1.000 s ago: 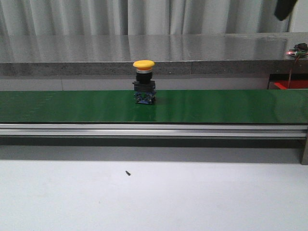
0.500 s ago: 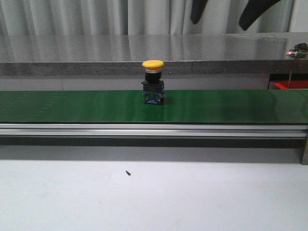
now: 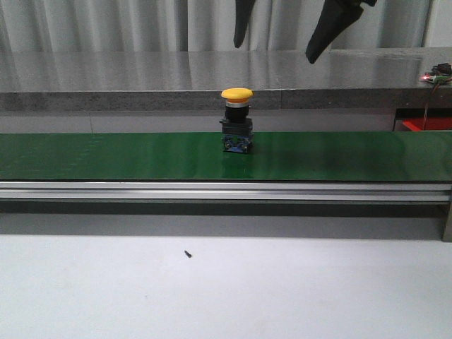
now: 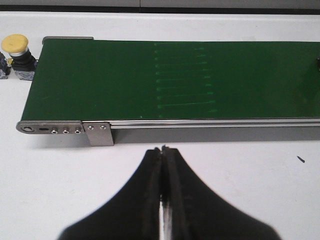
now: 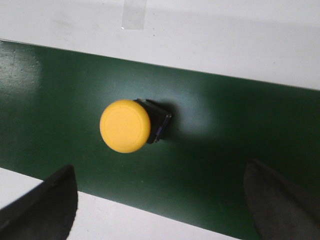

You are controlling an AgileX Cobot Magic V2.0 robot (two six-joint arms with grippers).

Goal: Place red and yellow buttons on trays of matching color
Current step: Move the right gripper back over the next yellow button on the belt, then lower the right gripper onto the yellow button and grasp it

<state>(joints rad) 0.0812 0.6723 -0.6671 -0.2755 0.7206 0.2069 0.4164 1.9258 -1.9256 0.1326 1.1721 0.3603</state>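
Note:
A yellow button with a black base stands upright on the green conveyor belt. My right gripper hangs open above it, fingers spread wide, empty. In the right wrist view the yellow button sits on the belt between and beyond the open fingers. My left gripper is shut and empty over the white table, in front of the belt's end. A second yellow button stands on the table beside that belt end. No red button shows, and no tray that I can identify.
The belt has a metal rail along its front. A small dark screw lies on the white table. A red object shows at the far right behind the belt. A grey shelf runs behind.
The yellow button has ridden the belt to the right. My right gripper has come down and left from the top right corner, now above the button.

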